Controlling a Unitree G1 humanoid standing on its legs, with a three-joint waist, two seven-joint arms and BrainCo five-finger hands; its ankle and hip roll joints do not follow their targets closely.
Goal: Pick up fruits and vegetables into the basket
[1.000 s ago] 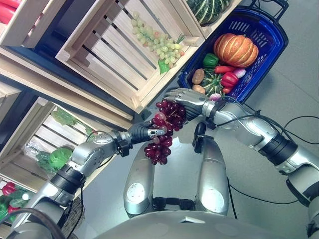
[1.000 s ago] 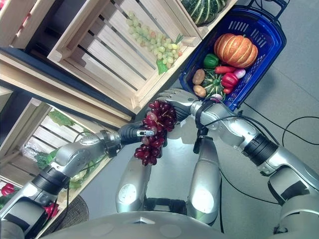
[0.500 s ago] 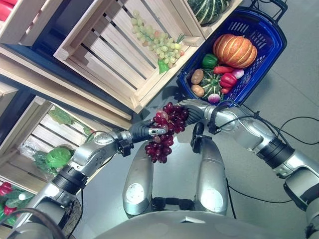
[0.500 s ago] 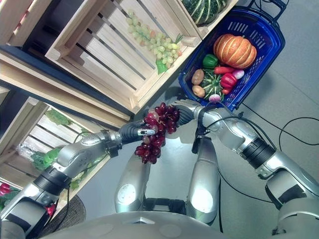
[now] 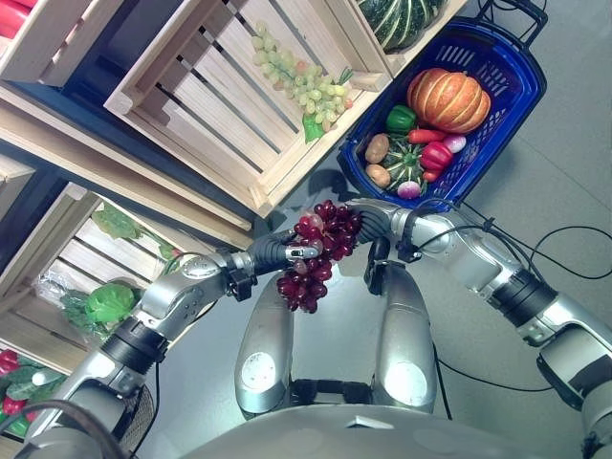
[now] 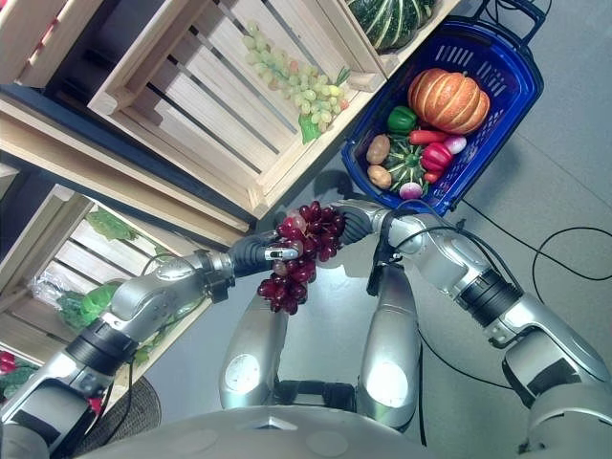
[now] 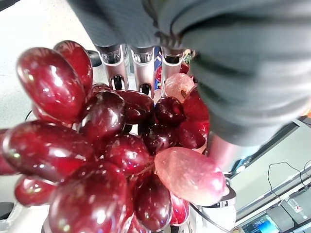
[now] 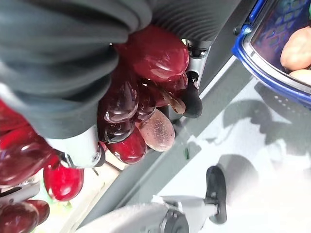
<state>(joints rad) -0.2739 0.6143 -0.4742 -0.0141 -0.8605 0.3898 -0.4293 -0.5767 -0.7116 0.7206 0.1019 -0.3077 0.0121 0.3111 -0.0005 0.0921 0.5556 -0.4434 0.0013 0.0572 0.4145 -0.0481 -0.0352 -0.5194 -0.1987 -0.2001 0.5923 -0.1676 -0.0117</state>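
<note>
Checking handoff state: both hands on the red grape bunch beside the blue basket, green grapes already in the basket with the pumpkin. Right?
Not quite. The green grapes lie in the wooden crate, not in the blue basket, as the left eye view shows. The rest holds: left hand and right hand meet at the red grape bunch beside the basket, which holds the pumpkin.

Red grapes (image 7: 121, 145): glossy, smooth skins, a few paler and dull. Crates (image 5: 220, 115): bare, matt, slatted wood. Basket (image 5: 512, 86): blue plastic, perforated walls. Pumpkin (image 5: 449, 98): ribbed, slight sheen. Floor (image 5: 564, 163): smooth grey.
</note>
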